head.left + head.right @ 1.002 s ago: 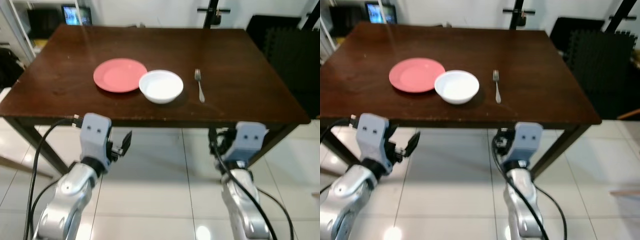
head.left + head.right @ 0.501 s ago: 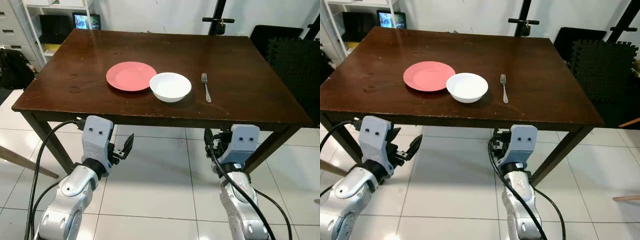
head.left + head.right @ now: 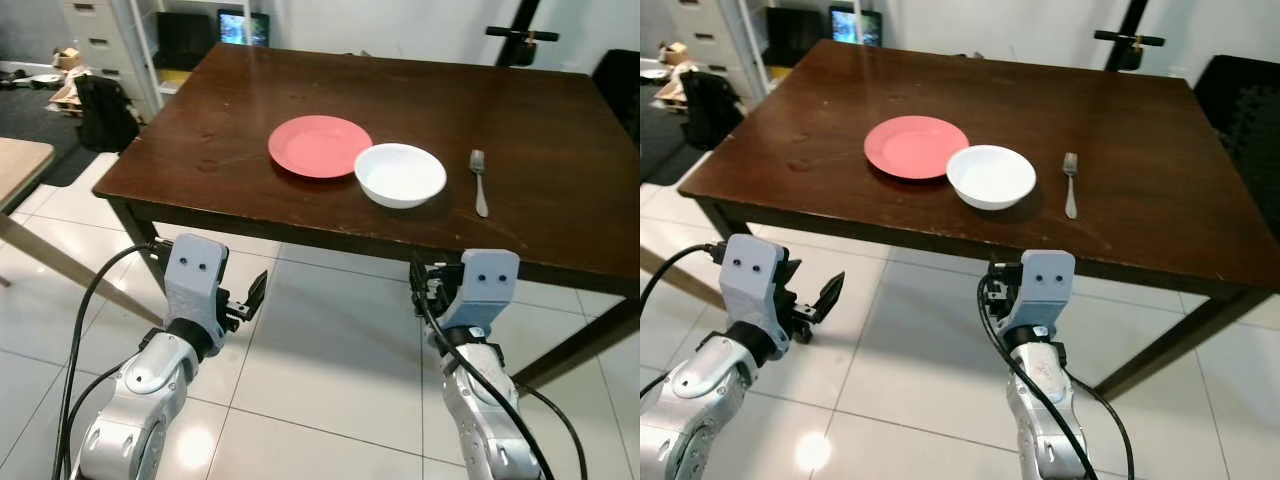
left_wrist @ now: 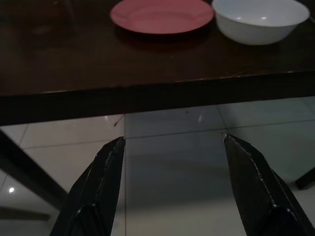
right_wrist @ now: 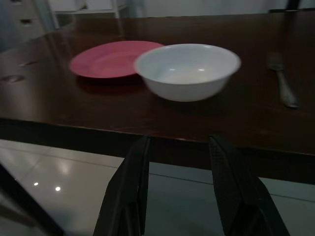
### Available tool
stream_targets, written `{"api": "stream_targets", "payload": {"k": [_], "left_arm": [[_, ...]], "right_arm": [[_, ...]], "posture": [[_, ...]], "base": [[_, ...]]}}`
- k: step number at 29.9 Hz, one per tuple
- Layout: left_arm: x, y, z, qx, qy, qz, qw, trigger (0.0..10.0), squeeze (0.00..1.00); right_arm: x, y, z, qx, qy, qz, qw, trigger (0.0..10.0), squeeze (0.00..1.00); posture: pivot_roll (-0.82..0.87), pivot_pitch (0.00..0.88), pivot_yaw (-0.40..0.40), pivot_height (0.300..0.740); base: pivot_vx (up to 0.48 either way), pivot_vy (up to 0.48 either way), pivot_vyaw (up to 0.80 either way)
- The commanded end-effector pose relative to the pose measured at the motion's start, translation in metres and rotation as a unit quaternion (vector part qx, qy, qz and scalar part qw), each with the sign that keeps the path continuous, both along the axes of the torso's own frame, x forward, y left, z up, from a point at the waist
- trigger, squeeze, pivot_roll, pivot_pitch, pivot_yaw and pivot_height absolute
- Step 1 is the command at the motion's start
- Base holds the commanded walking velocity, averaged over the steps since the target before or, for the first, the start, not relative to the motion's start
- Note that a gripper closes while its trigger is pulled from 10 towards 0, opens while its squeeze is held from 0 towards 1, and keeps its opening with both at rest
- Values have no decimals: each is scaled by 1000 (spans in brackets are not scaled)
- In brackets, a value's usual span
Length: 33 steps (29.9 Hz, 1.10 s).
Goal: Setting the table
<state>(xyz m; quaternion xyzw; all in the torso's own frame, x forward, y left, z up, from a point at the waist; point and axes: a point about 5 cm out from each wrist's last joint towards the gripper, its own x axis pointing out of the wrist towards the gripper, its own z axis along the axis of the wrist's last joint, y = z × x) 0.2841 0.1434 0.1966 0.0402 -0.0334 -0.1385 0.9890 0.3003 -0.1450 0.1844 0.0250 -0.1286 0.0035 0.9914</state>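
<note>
Nothing on the dark table [image 3: 250, 130] is shifting; only the camera is swinging, so the table now sits further right than half a second ago. Near the front edge, the red plate [image 3: 320, 146] is lying just left of the white bowl [image 3: 400, 175], their rims about touching, with the fork [image 3: 479, 181] apart to the right. Both the left gripper [image 4: 170, 184] and right gripper [image 5: 179, 184] are hanging below the edge, fingers spread and gripping nothing.
</note>
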Motion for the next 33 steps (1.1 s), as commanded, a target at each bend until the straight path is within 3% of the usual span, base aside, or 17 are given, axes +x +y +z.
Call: {"api": "stream_targets", "payload": {"k": [1,9,23,33], "left_arm": [[-1,1,-6,4,15,9,1000,10000,0],[2,1,-4,-4,17,20,1000,10000,0],[10,23,-5,39,23,81,996,10000,0],[11,23,-4,40,18,83,996,10000,0]], "right_arm": [[-1,2,-3,9,7,6,1000,10000,0],[-3,4,-3,12,4,16,1000,10000,0],[-1,8,-1,15,-1,33,999,10000,0],[-1,10,-1,15,-1,42,999,10000,0]], "posture": [[89,199,66,740],[91,197,69,740],[95,187,64,740],[93,182,63,740]], "base": [[0,0,788],[0,0,788],[0,0,788],[0,0,788]]}}
